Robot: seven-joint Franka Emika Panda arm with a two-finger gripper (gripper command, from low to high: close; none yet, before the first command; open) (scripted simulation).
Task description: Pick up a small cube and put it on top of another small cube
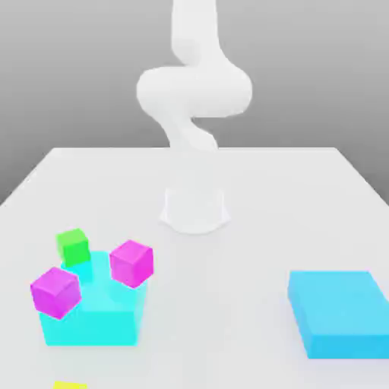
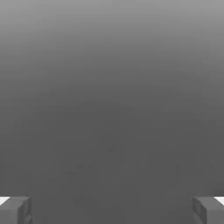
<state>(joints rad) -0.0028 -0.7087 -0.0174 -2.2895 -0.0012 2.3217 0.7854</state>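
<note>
The small cube (image 1: 70, 385), plain yellow, lies at the near edge of the table on the exterior view's left, cut off by the picture's edge. Two magenta cubes (image 1: 131, 263) (image 1: 55, 291) and a green cube (image 1: 73, 246) rest on or against a pale cyan block (image 1: 95, 311). In the hand view my gripper (image 2: 112, 210) is open, its grey fingers (image 2: 15, 210) set wide apart with nothing between them and plain grey background beyond. The white arm (image 1: 194, 91) rises from its base at the table's middle.
A flat blue block (image 1: 338, 311) lies on the white table (image 1: 251, 251) at the exterior view's right. The arm's round base (image 1: 194, 209) stands at the table's centre.
</note>
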